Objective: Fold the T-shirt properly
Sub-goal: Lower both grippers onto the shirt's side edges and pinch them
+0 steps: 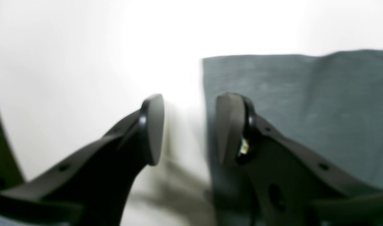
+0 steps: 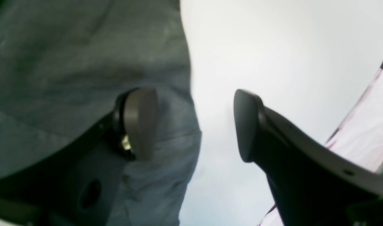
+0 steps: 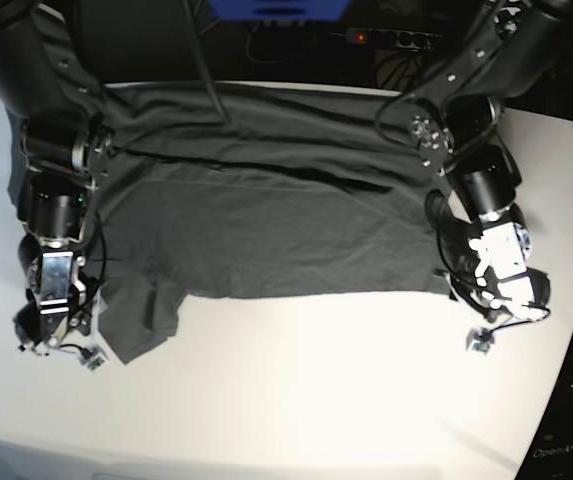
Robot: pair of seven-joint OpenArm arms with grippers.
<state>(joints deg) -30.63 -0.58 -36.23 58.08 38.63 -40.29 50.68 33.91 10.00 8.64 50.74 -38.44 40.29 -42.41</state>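
Because the T-shirt (image 3: 266, 210) lay spread across the far half of the white bench (image 3: 316, 390), with one lengthwise fold already laid over its body and a sleeve (image 3: 141, 315) hanging out at its near corner on the right arm's side, both arms had been brought down to the shirt's two short ends, one at each. At the sleeve end the right tool (image 3: 51, 325) stood with its pads apart and nothing between them; in its wrist view one pad (image 2: 141, 122) sat over the grey cloth near a stitched hem while the other pad (image 2: 246, 124) sat over bare bench, so the shirt's edge ran through the gap. That straddling looked deliberate: it is the stance for closing on an edge. At the opposite end the left tool (image 3: 501, 290) matched it, its pads apart and empty, one pad (image 1: 230, 125) over the shirt's straight edge and the other pad (image 1: 153, 128) over bare bench just beside that edge. Holding both ends symmetrically probably served to keep the cloth taut and square when lifted, so the next fold would land even. Whether either pad touched the fabric could not be told, since both wrist views were blurred. The near edge of the shirt ran fairly straight between the two tools, which suited a clean crosswise fold.
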